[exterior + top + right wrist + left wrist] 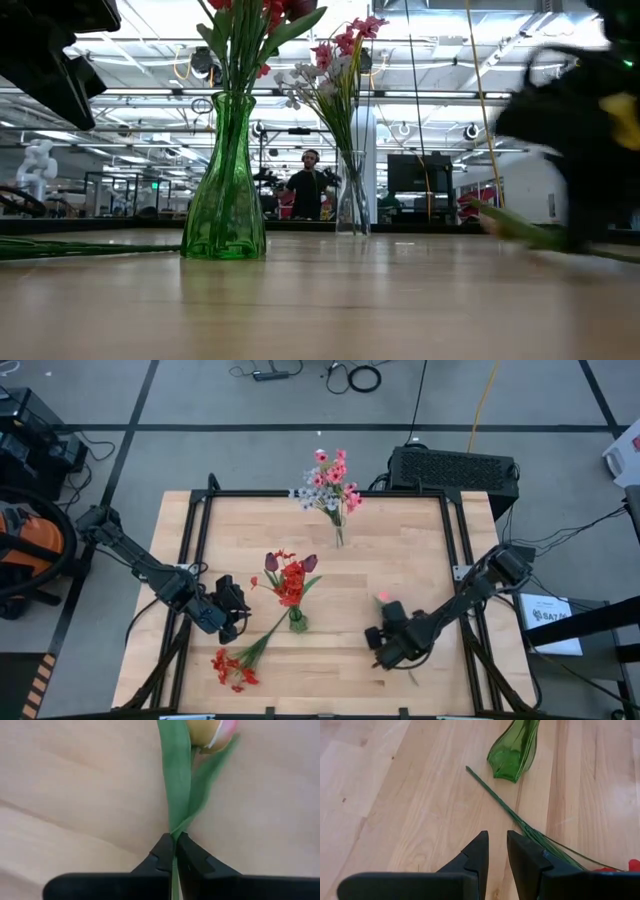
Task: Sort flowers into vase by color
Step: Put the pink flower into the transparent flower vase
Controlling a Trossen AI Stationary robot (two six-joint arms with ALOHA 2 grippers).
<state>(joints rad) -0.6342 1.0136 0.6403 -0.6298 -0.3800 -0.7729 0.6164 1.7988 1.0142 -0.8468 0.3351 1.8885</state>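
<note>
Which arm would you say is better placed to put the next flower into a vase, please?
The right arm, I would say. Its tool is already shut on the pink tulip by the stem. The left tool holds nothing; it hovers near the red flowers lying on the table.

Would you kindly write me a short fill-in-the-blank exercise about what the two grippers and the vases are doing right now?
1. The right gripper is shut on the stem of a ____ tulip.
2. The red flowers stand in the ____ vase.
3. The left gripper holds ____; a loose red flower lies on the table beside it.
4. The pink and whitish flowers stand in the ____ vase.

Missing words: pink; green; nothing; clear
</note>
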